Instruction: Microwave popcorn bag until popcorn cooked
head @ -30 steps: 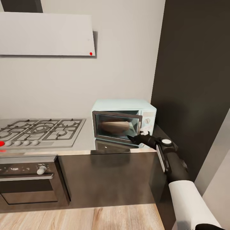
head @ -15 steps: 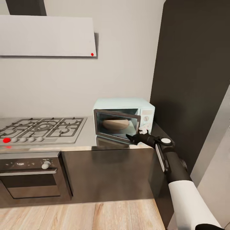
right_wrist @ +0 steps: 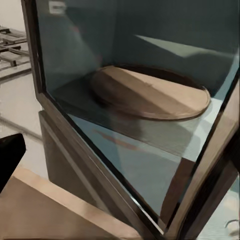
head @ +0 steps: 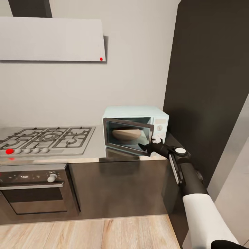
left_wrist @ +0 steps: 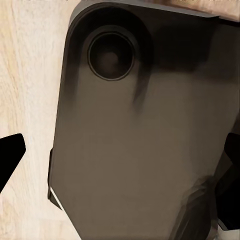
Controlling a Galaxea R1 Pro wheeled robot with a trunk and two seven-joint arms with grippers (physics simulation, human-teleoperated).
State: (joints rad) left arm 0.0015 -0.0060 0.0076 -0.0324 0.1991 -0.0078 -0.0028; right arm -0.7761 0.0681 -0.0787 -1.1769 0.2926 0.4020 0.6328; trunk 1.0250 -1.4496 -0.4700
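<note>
- One small pale blue boxy microwave [head: 135, 112] sits right of centre in the head view, its dark glass door [head: 128, 136] standing ajar; behind the glass there's one tan rounded shape, too blurred to name.
- It stands on one long grey glossy countertop [head: 93, 152].
- One right gripper [head: 147, 148], black, at the door's lower free corner; whether its fingers are parted or pinched, I cannot tell.
- Left gripper: two dark fingertips [left_wrist: 9, 156] set wide apart, nothing between them.
- One steel gas hob [head: 45, 138] at left.

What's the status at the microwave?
Right gripper at the microwave door's free edge, door partly open. Brown turntable inside; can't make out a popcorn bag. Left gripper open over robot's base.
</note>
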